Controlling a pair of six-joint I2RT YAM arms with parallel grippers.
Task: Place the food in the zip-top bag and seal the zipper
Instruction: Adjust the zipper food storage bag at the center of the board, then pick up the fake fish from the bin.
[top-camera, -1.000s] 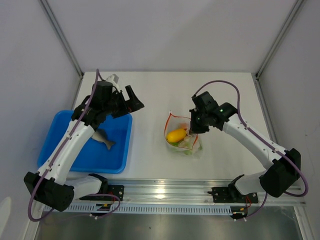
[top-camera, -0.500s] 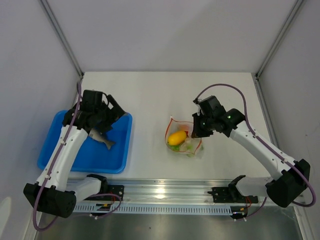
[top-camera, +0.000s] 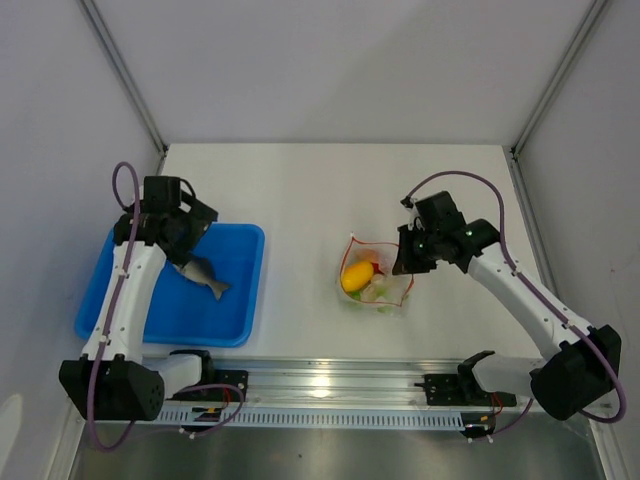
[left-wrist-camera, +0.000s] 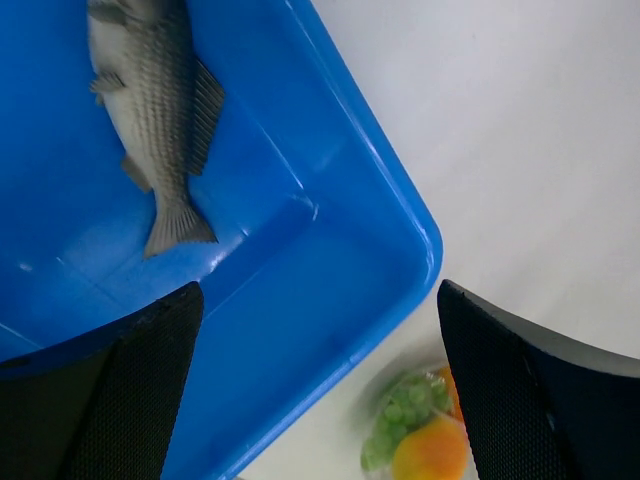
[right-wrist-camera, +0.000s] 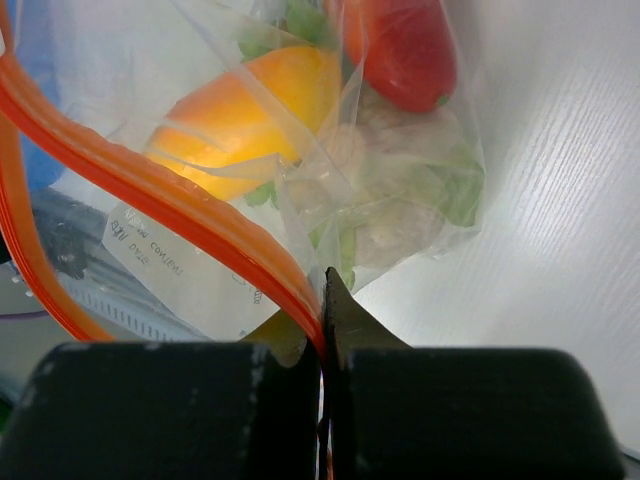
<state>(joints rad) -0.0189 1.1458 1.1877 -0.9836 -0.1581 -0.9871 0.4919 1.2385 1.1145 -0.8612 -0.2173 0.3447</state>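
On the table (top-camera: 300, 180) the blue tray (top-camera: 236, 322) lay well apart from the zip-top bag (top-camera: 380, 288), so the tray's grey fish (top-camera: 207, 280) might fall from the open left gripper (left-wrist-camera: 318, 330) in transit, or the zipper (right-wrist-camera: 150, 190) slip out of the right gripper (right-wrist-camera: 322, 340) clamped on it.

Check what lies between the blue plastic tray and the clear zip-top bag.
Only bare white tabletop separates blue tray and clear bag; the top view shows it.

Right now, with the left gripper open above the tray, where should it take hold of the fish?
Probably across the thick middle of the fish, coming straight down from above: it lies flat on its side on the floor of the blue tray, away from the walls, and its tail is thin.
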